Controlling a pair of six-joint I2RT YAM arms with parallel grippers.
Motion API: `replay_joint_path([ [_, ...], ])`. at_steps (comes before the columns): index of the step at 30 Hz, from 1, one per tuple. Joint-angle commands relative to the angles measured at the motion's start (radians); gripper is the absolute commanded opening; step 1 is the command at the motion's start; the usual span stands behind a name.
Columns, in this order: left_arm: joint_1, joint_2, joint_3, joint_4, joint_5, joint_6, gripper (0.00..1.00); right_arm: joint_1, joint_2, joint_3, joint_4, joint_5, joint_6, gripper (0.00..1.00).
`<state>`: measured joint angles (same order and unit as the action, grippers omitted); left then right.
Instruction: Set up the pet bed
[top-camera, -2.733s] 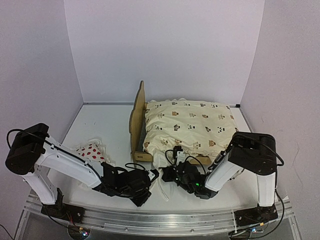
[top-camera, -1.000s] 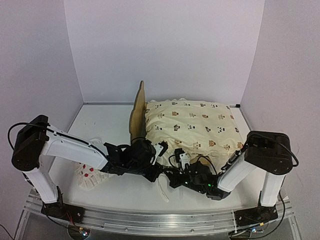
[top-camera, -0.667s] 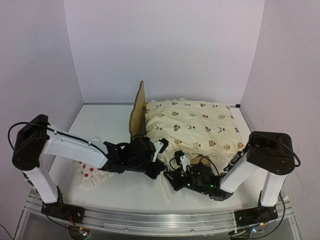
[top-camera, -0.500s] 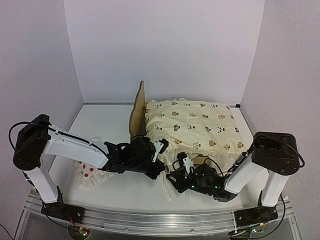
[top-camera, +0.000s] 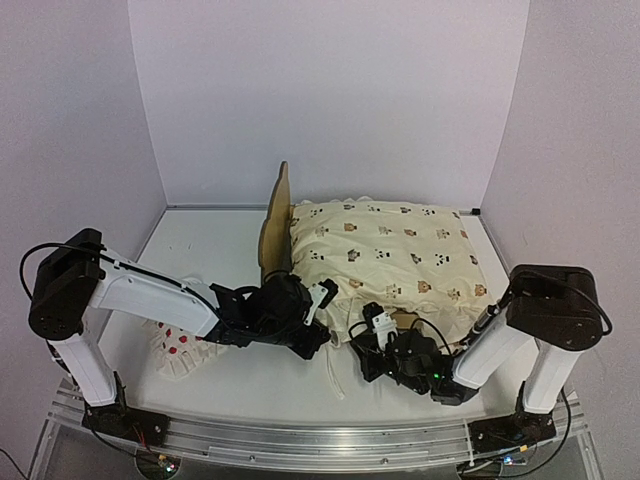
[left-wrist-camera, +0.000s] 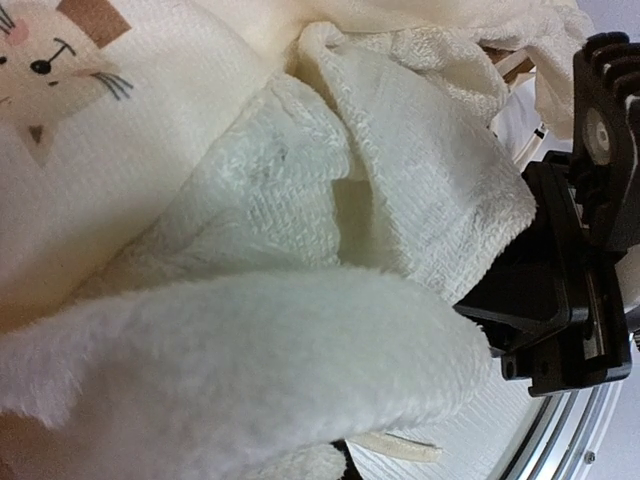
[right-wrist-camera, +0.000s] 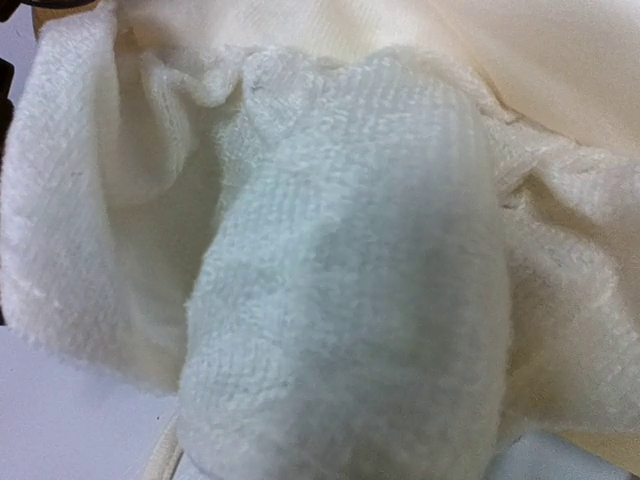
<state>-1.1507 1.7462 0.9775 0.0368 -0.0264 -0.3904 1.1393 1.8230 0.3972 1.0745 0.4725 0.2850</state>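
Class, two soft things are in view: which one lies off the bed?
The small red-dotted pillow, on the table apart from the bed; the animal-print quilt covers the bed.

pet bed (top-camera: 272, 235) | pale plywood, scalloped headboard upright | level, mostly covered | far-right part of table (top-camera: 205, 250)

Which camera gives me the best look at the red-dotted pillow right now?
Top external. The dotted pillow shows there at front left, with its far edge tucked under the left arm. Both wrist views are filled by the cream quilt at close range and show nothing of the pillow.
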Motion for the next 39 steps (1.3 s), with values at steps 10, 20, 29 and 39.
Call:
replay_joint_path([
  [10,0.009,-0.015,-0.013,0.051,0.009,0.012,0.0,-0.004,0.156,0.173,0.011,0.11,-0.252,0.1],
  [20,0.014,-0.05,-0.027,0.06,0.023,0.007,0.0,-0.045,0.122,0.163,0.016,-0.172,-0.301,0.19],
  [29,0.028,-0.051,-0.031,0.064,0.054,0.001,0.0,-0.107,0.146,0.178,0.076,-0.284,-0.225,0.22],
  [39,0.047,-0.069,-0.036,0.082,0.112,-0.016,0.0,-0.165,0.162,0.192,0.146,-0.435,-0.191,0.23],
])
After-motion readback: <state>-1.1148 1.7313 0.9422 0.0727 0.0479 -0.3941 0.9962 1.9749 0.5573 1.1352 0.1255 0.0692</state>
